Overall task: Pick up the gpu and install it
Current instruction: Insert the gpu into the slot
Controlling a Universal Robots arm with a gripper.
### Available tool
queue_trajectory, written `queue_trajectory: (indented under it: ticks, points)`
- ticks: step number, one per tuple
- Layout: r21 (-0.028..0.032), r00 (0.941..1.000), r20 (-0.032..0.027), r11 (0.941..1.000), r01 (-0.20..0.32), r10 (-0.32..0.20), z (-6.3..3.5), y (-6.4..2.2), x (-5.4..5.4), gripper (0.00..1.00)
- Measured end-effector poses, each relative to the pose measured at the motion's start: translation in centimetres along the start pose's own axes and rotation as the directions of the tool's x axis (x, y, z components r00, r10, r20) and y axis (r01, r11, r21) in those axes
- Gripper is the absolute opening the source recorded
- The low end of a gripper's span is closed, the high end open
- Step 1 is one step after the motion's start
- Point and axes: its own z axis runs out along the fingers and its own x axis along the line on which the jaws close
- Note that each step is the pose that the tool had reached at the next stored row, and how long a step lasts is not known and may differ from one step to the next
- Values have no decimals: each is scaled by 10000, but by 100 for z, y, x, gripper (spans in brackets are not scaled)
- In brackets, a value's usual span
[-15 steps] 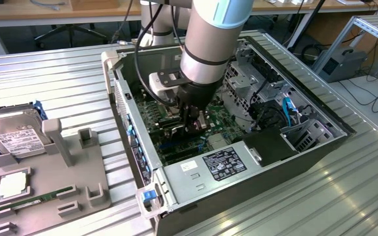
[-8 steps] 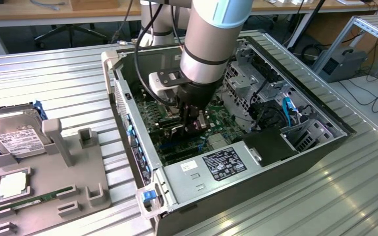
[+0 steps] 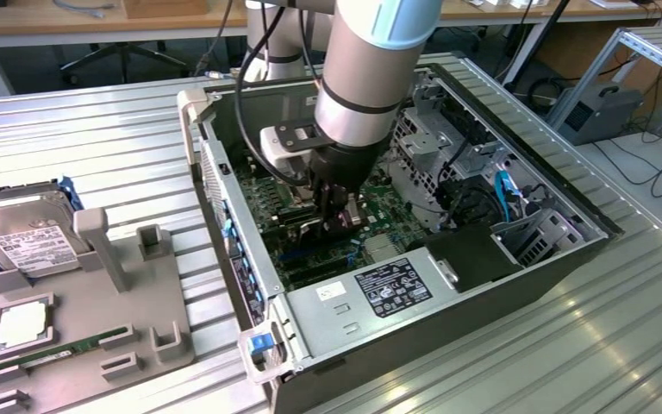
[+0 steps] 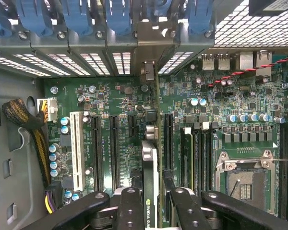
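Jaws (image 4: 151, 201) clamped on the gpu (image 4: 150, 158), we hold it edge-on above the motherboard (image 4: 110, 100) inside the open computer case (image 3: 561, 220), lined up so it meets a slot squarely.

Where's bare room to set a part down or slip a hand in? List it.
Free: the ribbed table between the hard drive and the PC case, and the exterior view's right of the case. Crowded: the grey holder tray, and the motherboard where the gripper holds the gpu.
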Motion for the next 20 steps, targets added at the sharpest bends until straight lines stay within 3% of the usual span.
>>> queue_trajectory:
  ticks: [17,20]
  points:
    - [-1,10000,19,10000,-23,23,5,19,-15,27]
    - [2,10000,3,10000,-19,19,2,18,-13,33]
